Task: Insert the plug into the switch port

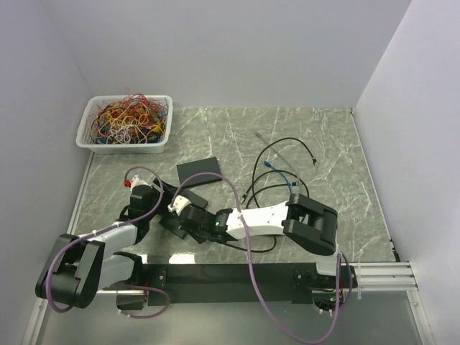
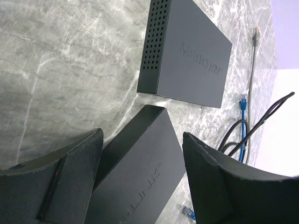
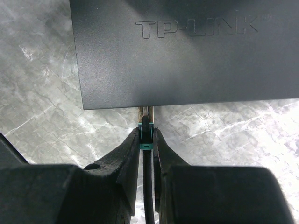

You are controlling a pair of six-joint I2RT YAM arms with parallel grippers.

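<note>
So we've got the small clear plug [image 3: 146, 122] on a black cable [image 3: 148, 196] sitting right at the edge of the black TP-LINK switch box [image 3: 187, 56], pinched by the right end effector [image 3: 147, 135], nearly closed on it. Left end effector [image 2: 142, 140] is wide open, straddling that same switch. Everything's on the green marbled surface [image 1: 323, 144].

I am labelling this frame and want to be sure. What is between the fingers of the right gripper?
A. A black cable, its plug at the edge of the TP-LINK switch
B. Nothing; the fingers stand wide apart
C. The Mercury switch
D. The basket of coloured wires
A: in the right wrist view the right gripper is closed on the black cable, and its plug meets the edge of the TP-LINK switch.
</note>
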